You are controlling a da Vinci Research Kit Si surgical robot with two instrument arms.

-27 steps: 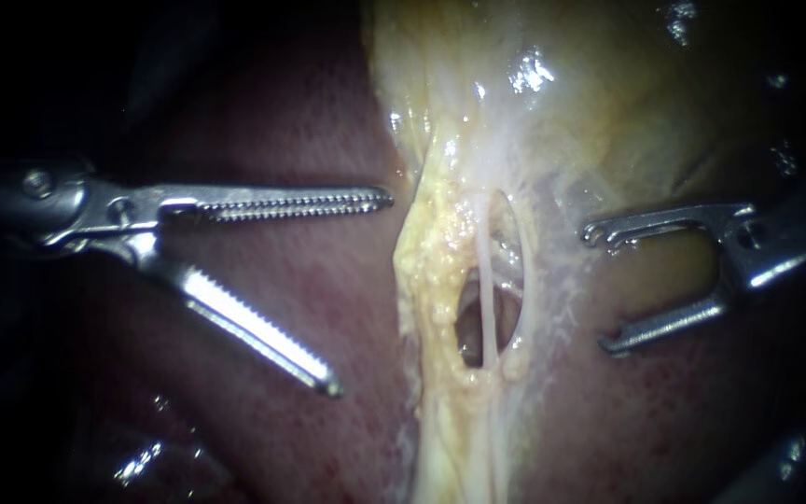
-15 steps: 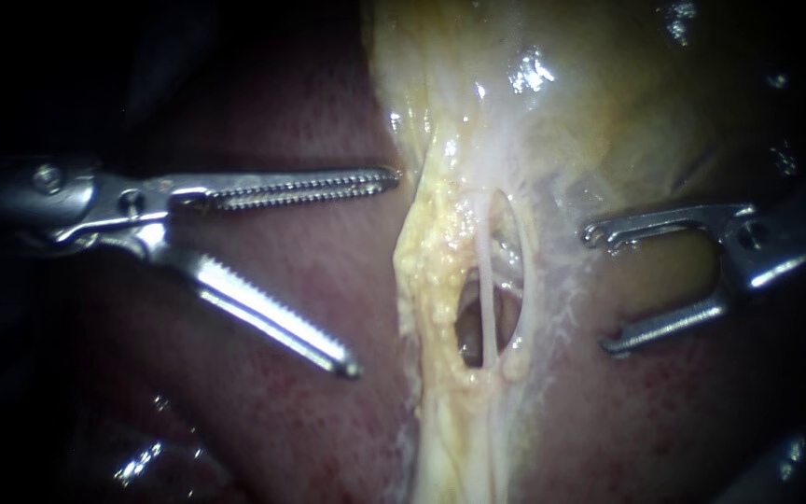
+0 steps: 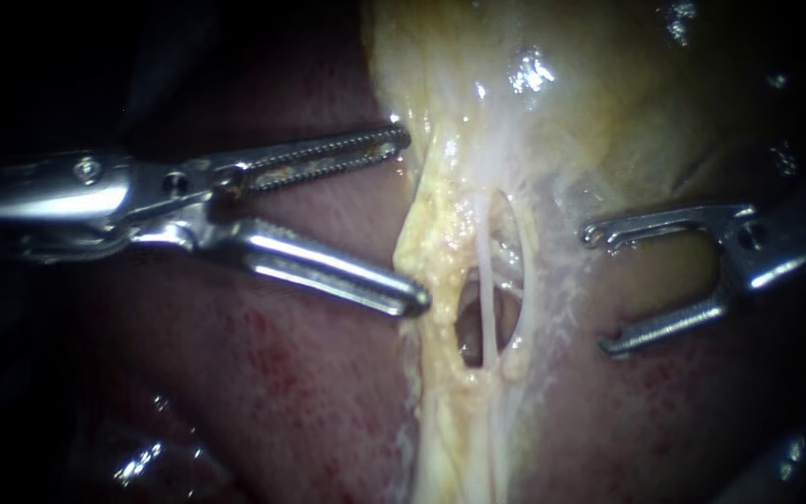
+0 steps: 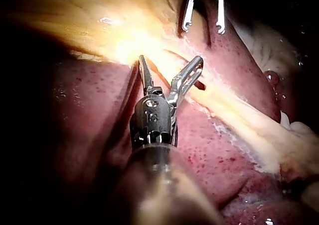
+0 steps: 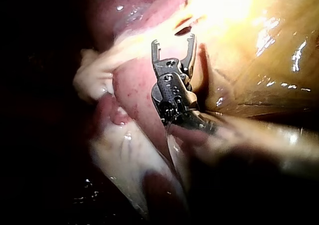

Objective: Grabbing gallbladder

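The gallbladder (image 3: 599,84) is the pale yellow body at the top, narrowing into a fatty yellow strip (image 3: 436,233) that runs down over the dark red liver (image 3: 282,411). A thin pale tube (image 3: 487,271) crosses a small window in the strip. My left instrument (image 3: 410,219) comes in from the left with its toothed jaws open, both tips against the strip's left edge. My right instrument (image 3: 599,289) hovers to the right of the strip, jaws open and empty. In the left wrist view the left instrument (image 4: 170,60) spans the strip's edge. The right wrist view shows the right instrument (image 5: 173,41) open near pale tissue.
Liver lies on both sides of the strip (image 3: 683,420). In the left wrist view my right instrument (image 4: 202,11) sits ahead of the left one, beyond the yellow strip (image 4: 239,120). Wet, shiny tissue (image 3: 142,457) lies at the lower left.
My left instrument has advanced right and slightly up, turning as it went, so its open jaws now reach the strip's left edge. The right instrument has not moved.
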